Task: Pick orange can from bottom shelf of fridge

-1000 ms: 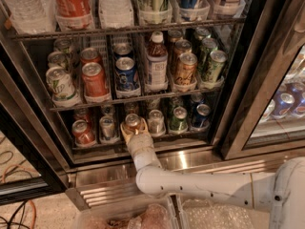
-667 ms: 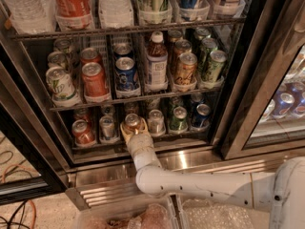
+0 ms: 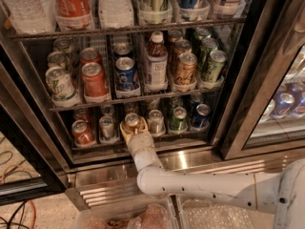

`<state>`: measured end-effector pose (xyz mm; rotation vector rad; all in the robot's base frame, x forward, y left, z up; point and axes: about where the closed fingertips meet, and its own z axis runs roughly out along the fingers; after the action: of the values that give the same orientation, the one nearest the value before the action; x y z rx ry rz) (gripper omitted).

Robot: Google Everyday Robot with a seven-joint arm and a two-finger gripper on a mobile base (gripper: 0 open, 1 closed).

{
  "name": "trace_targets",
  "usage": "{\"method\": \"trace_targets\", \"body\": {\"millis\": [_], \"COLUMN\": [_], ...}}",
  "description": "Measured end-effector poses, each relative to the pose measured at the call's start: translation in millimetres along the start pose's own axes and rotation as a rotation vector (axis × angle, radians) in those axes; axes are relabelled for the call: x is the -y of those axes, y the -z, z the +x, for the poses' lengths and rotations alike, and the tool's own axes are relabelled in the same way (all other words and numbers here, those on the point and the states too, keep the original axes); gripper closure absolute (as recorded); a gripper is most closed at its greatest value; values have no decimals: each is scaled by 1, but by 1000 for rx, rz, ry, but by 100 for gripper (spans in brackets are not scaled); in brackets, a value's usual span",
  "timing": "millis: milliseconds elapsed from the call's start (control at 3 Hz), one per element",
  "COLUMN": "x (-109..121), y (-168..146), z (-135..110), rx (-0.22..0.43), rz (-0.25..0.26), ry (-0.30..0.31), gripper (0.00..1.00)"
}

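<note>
1. Lying nearest, at the lower edge: two clear bins (image 3: 114,217), contents unclear.
2. Arm (image 3: 200,187): white. Enters from the lower right, runs left above the bins, then bends up into the fridge (image 3: 237,89).
3. Base (image 3: 205,159): ribbed steel strip under the open cabinet. The arm's bend crosses in front of it.
4. Gripper (image 3: 133,126): tan, at the front of the bottom shelf (image 3: 164,138). Its fingers press on either side of the orange can (image 3: 132,121), clasping it.
5. Orange can: upright, silver lid showing, third from the left in the front row of the bottom shelf.
6. Bottom shelf, front row, left to right: red can (image 3: 82,133), silver can (image 3: 106,126), orange can, second silver can (image 3: 155,121), green can (image 3: 178,118), blue can (image 3: 200,115). More cans stand behind, dim.
7. Middle rack (image 3: 133,99): taller cans, a bottle (image 3: 156,63) at centre and a tan can (image 3: 185,69) just right of it.
8. Top rack (image 3: 124,30): bottles and large cans, cut off by the upper edge.
</note>
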<state>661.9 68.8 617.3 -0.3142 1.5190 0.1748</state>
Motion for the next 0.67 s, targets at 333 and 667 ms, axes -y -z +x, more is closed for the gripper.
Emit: {"method": "trace_targets", "body": {"millis": [333, 667], "x": [2, 3], "y": [5, 9], "z": [-7, -14], "rx": [13, 25], "rz": [-5, -10], "ry": [7, 13], "gripper": [100, 100]}}
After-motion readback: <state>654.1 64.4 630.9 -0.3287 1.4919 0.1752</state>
